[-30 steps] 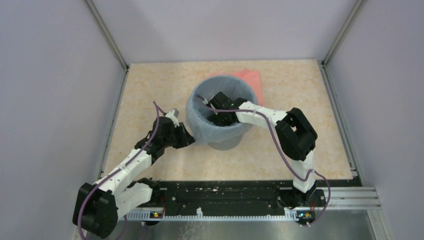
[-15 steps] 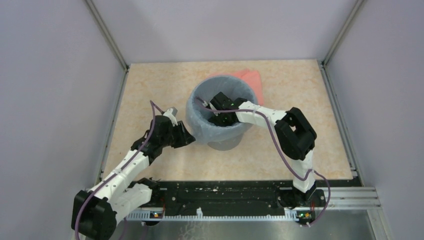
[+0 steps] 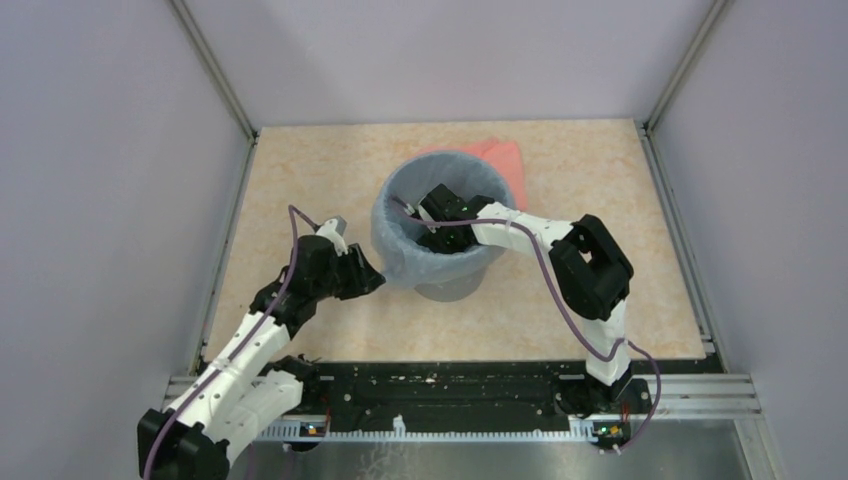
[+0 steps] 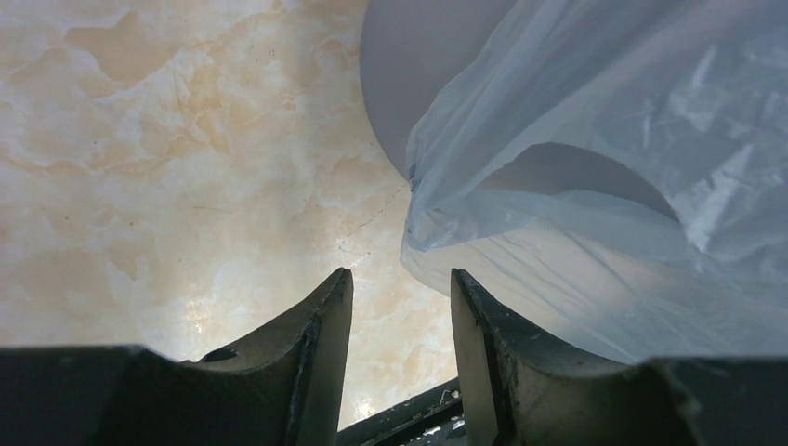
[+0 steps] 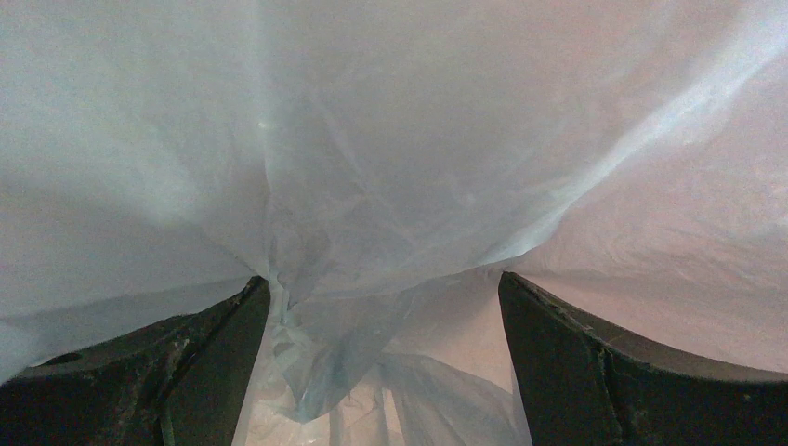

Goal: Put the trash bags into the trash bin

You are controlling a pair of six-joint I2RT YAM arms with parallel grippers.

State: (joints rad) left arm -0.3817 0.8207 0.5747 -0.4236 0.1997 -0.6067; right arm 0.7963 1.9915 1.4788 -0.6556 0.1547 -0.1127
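3 views | top: fixed, high at near edge, looking down on whole table (image 3: 300, 170) | left wrist: low, close outside bin (image 4: 409, 74), facing bag (image 4: 604, 139) | right wrist: inside bin, bag fills frame | shared: bag, bin

trash bag (image 3: 396, 256): pale-blue, lining (overhanging rim) | trash bin (image 3: 455, 288): grey, upright

Bag (image 3: 400, 258) lines bin (image 3: 452, 288) on table (image 3: 300, 180); cloth (image 3: 500, 156) behind bin; L claw (image 3: 378, 283) just left, R claw (image 3: 440, 225) inside.

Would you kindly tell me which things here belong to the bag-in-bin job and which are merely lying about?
Belongs to the job:
pale-blue trash bag, draped over the bin's rim
grey trash bin

Just lying about:
salmon-pink folded piece, behind the bin
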